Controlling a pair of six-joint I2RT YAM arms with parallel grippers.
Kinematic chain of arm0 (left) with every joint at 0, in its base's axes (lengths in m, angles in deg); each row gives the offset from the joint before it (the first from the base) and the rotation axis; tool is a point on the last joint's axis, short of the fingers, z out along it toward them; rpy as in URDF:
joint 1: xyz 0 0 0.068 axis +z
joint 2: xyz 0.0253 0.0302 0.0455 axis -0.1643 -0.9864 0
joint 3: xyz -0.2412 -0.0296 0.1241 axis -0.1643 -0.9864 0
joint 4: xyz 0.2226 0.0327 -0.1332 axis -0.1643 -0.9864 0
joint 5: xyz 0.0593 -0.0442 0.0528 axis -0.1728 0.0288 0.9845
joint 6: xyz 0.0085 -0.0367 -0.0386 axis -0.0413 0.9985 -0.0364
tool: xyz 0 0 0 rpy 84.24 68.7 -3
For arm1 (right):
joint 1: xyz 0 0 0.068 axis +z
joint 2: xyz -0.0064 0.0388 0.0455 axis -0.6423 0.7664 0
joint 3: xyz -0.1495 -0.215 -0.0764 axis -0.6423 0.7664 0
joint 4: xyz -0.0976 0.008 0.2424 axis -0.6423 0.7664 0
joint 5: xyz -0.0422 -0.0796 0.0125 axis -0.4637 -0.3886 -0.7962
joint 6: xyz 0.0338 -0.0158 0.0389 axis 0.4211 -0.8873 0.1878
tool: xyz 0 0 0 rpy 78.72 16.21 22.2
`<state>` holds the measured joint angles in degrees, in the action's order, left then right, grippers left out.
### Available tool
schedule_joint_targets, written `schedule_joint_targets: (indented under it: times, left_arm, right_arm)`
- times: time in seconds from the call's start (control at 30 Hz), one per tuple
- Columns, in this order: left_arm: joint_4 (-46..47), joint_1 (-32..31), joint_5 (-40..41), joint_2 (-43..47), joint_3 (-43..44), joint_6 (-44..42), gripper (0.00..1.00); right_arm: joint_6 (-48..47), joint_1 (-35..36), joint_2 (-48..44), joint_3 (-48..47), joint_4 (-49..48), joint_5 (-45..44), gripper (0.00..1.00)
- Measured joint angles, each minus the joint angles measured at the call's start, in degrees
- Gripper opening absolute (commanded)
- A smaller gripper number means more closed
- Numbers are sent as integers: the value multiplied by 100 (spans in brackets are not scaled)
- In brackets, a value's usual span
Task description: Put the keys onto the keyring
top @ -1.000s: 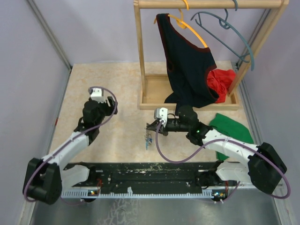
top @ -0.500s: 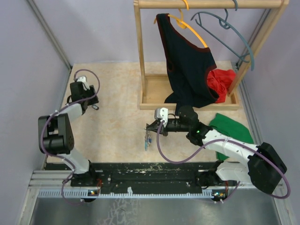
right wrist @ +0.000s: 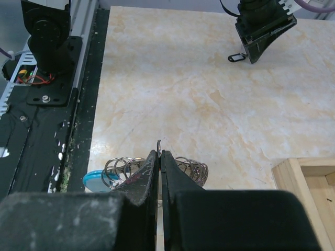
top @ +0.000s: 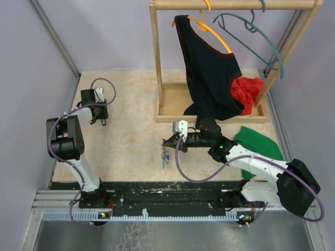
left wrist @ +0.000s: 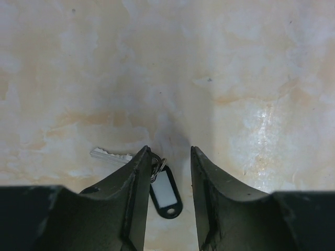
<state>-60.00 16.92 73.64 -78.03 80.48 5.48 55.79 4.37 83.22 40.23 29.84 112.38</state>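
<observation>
One of the keys (left wrist: 110,155), a silver blade joined by a small ring to a black tag (left wrist: 166,193), lies flat on the marble table. My left gripper (left wrist: 168,151) stands over it with jaws apart. The tag lies in the gap and the left finger (left wrist: 137,178) covers part of the key. In the top view this gripper (top: 97,112) is at the far left. Near the table's middle, my right gripper (right wrist: 160,152) is shut on a thin wire of the keyring (right wrist: 193,170), whose coils and light-blue part (right wrist: 97,180) hang below it. From above, the keyring (top: 165,157) dangles under the right gripper (top: 167,141).
A wooden rack (top: 156,63) stands at the back right with a black top (top: 209,73) on a yellow hanger and a grey-blue hanger (top: 251,39). Red cloth (top: 248,91) lies in its base and green cloth (top: 259,141) beside the right arm. A black rail (top: 167,191) runs along the near edge.
The left arm has swung out to the far left and set its gripper down over the black-tagged key, jaws narrowing. The right arm and keyring have held still.
</observation>
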Motion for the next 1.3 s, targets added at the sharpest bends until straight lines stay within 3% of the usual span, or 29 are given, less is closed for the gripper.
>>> schedule_joint_targets:
  times: [0.3,0.57,0.83,1.1,1.3]
  left_arm:
    - [-219,17,94,-109,190,-186,24]
    - [-361,20,125,-101,214,-192,17]
    - [-487,13,160,-28,179,-205,37]
    - [-739,13,337,173,33,-400,44]
    - [-669,13,507,573,-229,-313,43]
  right_arm:
    - [0,0,0,0,2,35,0]
    - [4,0,0,0,0,44,0]
    - [44,0,-2,74,-83,144,0]
    - [107,0,-4,74,-103,258,0]
    - [120,0,-4,74,-105,302,0]
